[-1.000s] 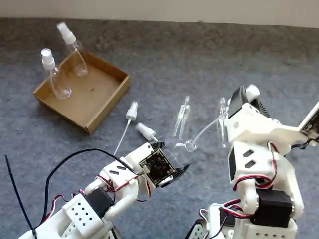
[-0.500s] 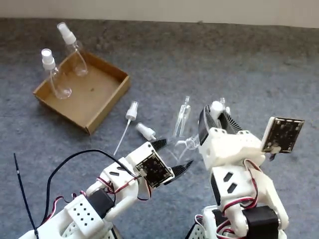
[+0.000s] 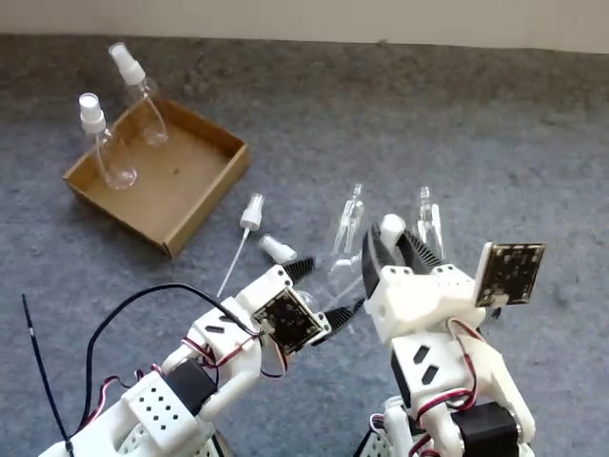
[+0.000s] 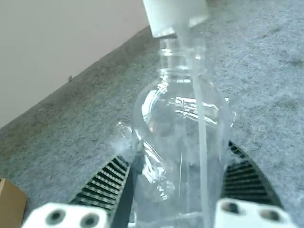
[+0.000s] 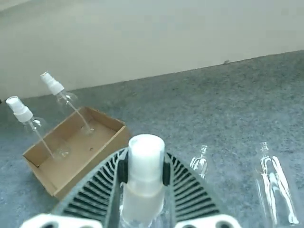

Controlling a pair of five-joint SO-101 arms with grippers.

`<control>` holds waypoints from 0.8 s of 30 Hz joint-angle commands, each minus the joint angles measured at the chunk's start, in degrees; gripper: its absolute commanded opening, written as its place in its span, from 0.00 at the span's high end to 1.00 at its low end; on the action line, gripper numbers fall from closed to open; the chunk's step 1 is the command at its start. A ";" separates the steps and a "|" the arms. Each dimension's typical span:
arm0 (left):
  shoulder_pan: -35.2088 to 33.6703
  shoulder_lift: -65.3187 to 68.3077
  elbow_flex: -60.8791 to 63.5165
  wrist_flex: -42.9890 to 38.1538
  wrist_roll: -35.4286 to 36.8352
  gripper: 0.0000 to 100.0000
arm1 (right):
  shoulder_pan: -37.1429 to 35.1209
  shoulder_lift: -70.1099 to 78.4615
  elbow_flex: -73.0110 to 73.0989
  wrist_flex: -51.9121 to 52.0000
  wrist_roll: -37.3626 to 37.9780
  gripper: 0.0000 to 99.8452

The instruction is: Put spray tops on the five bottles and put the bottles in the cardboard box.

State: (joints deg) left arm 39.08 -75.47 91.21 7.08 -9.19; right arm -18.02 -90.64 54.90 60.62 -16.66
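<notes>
The grey, carpet-like tabletop (image 3: 495, 124) carries a cardboard box (image 3: 209, 203) toward its far left. Near the middle lie two loose spray tops (image 3: 252, 211), and just beside them two uncapped clear bottles (image 3: 350, 224) lie on their sides.

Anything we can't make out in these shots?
- Left wrist view: the spray top is cut off by the picture's edge. The bottle base is cut off too, past the left gripper.
- Right wrist view: the bottle neck is hidden under the spray top held in the right gripper.
- High view: the spot where the top meets the bottle is mostly hidden by both grippers.
</notes>
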 commanded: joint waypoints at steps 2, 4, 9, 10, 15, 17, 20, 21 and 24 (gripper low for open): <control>-3.38 -0.92 -0.48 -3.60 1.76 0.86 | -3.21 -1.89 0.31 -1.10 3.60 0.99; -3.47 -0.92 -0.48 -3.60 4.92 0.86 | -4.18 -1.98 1.01 -1.10 3.69 0.99; -3.74 -0.92 -0.57 -3.60 7.03 0.86 | -5.23 -1.98 3.21 -1.10 3.78 0.99; -3.74 -0.92 -0.57 -3.60 7.03 0.86 | -5.05 -1.98 3.21 -1.01 3.87 0.99; -6.20 -0.92 -0.84 -3.60 7.12 0.86 | -5.32 -1.98 2.86 1.80 8.35 0.99; -6.81 -0.92 -1.01 -3.69 7.21 0.86 | -5.32 -1.98 2.95 2.42 8.62 0.99; -6.73 -0.92 -0.84 -3.69 7.21 0.86 | -5.32 -1.98 2.95 2.51 8.62 0.99; -6.73 -0.92 -0.84 -3.69 7.21 0.86 | -5.32 -1.98 2.95 2.51 8.62 0.99; -6.73 -0.92 -0.84 -3.69 7.21 0.86 | -5.32 -1.98 3.12 2.51 8.62 0.96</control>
State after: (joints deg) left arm 34.68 -75.30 91.30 5.49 -3.21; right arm -22.68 -92.40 58.07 61.32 -8.92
